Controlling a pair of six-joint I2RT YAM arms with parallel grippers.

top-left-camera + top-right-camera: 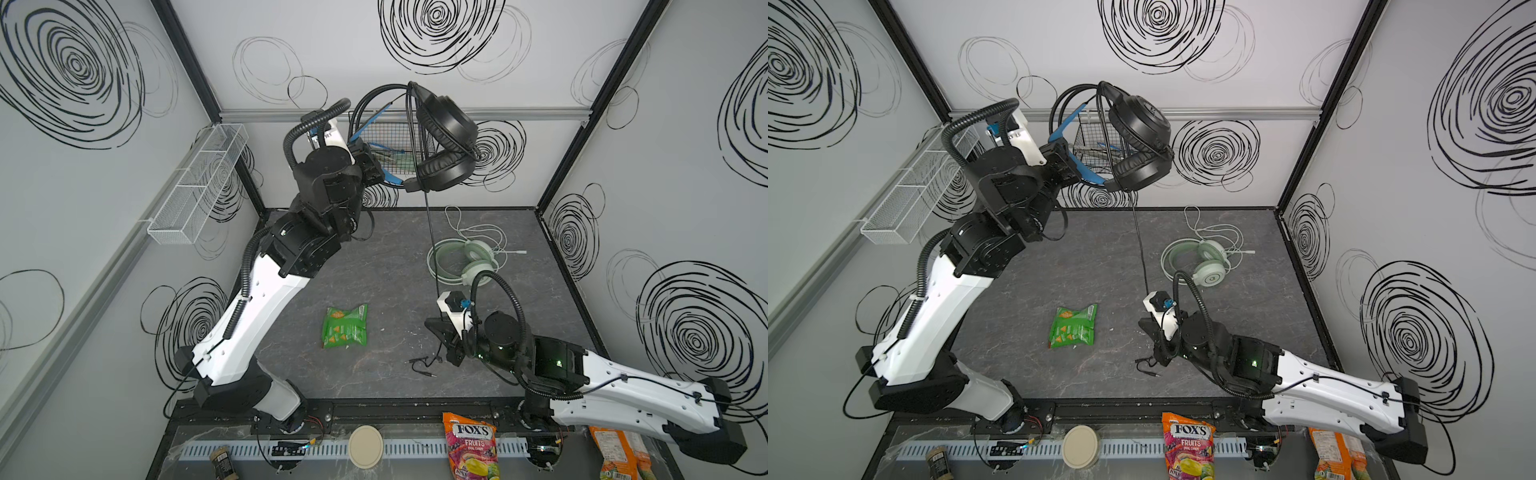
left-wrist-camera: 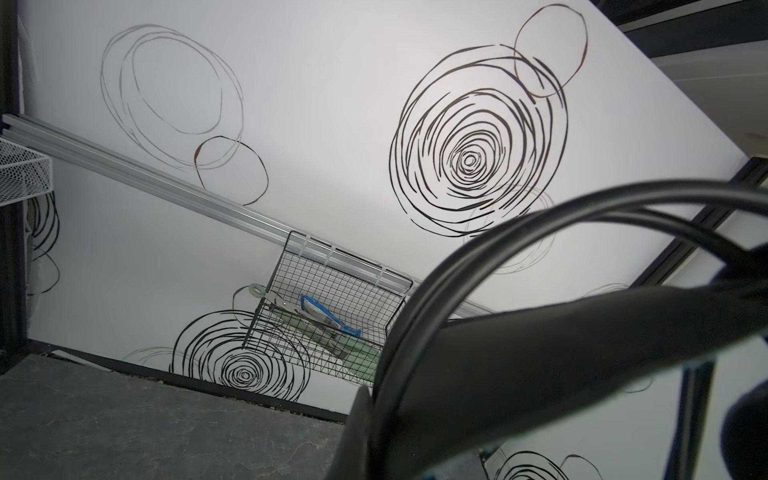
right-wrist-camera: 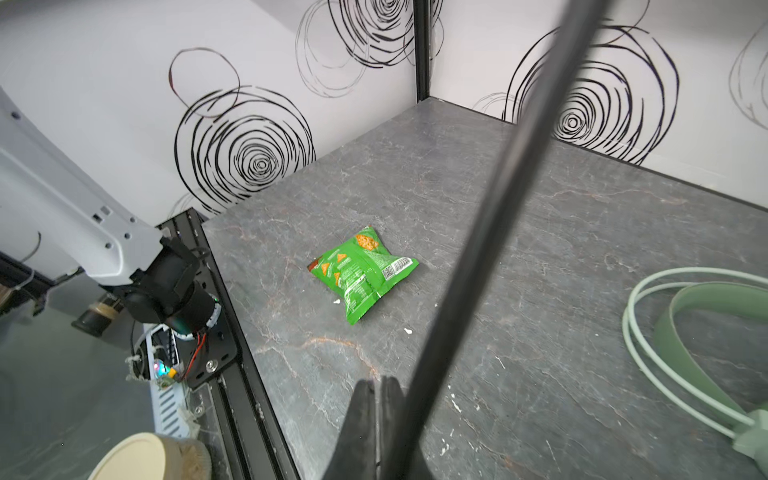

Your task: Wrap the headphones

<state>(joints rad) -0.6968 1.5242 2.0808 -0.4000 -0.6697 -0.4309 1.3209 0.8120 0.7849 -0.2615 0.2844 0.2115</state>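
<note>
My left pincer is clamped on the blue-lined band of the black headphones, which I hold high in the air at 12 o'clock, before the back wall. Their black cable drops straight to my right pincer. That one is closed, and the cable runs just beside its fingers; I cannot tell whether it is pinched. The plug end lies on the counter at 6 o'clock of that pincer.

Behind the black set, a wire basket on the back wall holds a blue-and-white packet and something pale green. A white mesh basket hangs on the wall at 9 o'clock.

I count two headphones: the mint headphones lie at 1 o'clock of my right pincer, with a pale cable looped around them. One green snack bag lies at 9 o'clock.

My left arm rears up, wrist turned to the back wall. My right arm stretches low, pointing to 9 o'clock.
</note>
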